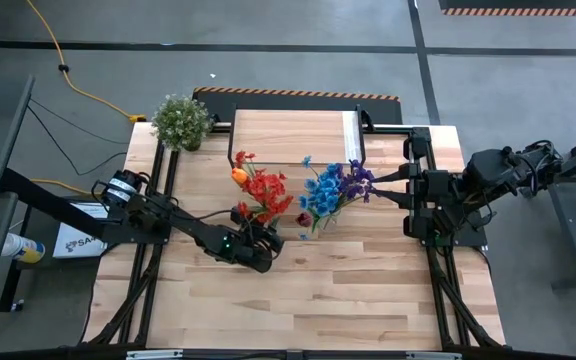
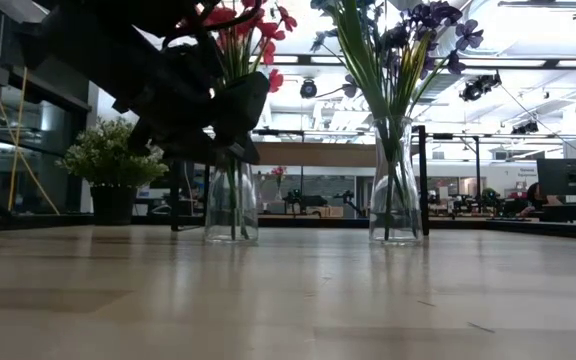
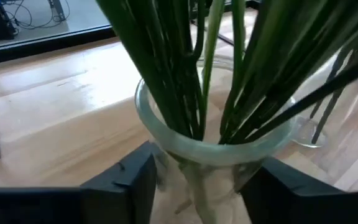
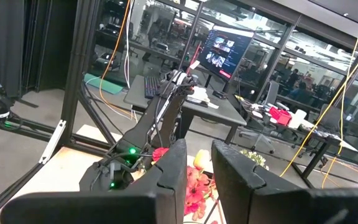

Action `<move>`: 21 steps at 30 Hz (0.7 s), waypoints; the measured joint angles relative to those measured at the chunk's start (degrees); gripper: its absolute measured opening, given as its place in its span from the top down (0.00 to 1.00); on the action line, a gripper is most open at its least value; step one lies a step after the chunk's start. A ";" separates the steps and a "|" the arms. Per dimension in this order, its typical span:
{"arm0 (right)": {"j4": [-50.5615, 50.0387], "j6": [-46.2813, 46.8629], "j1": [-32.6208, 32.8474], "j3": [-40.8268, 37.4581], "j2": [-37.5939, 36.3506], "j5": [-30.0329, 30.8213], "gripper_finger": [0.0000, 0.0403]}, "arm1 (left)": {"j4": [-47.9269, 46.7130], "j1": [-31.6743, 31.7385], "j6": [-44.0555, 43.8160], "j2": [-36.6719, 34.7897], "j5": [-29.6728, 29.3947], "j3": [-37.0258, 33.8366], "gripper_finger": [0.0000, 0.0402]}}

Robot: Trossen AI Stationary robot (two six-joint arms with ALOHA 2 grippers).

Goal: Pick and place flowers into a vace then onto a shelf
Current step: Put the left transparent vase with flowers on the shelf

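1. 2 clear glass vases: left vase (image 2: 232,205) with red flowers (image 1: 263,190), right vase (image 2: 396,190) with blue-purple flowers (image 1: 336,185), both standing on the plank table (image 1: 318,290) before the shelf (image 1: 293,138).
2. 1 potted plant (image 1: 180,121) — bushy, at the table's corner.
3. Left gripper (image 3: 194,180) — fingers straddle the left vase's neck, grip uncertain.
4. Right gripper (image 4: 199,177) — raised, narrow gap, empty.

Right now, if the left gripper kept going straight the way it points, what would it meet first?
The left gripper would first meet the glass vase holding the red flowers; its neck already sits between the fingers. I cannot tell whether they touch the glass.
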 joint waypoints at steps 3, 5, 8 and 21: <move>0.00 0.00 0.02 0.00 0.00 0.00 0.83 | 0.02 0.00 0.08 0.01 -0.71 0.00 0.49; 0.00 0.00 0.02 0.00 0.00 0.00 0.83 | -0.01 -0.11 0.09 0.02 -0.88 -0.02 0.49; 0.00 -0.02 0.01 0.00 0.00 0.00 0.83 | 0.00 -0.11 0.05 0.02 -0.90 -0.02 0.49; -0.38 -0.04 0.01 0.00 -0.01 0.02 0.83 | 0.29 -0.13 3.99 -2.21 -3.49 0.97 0.49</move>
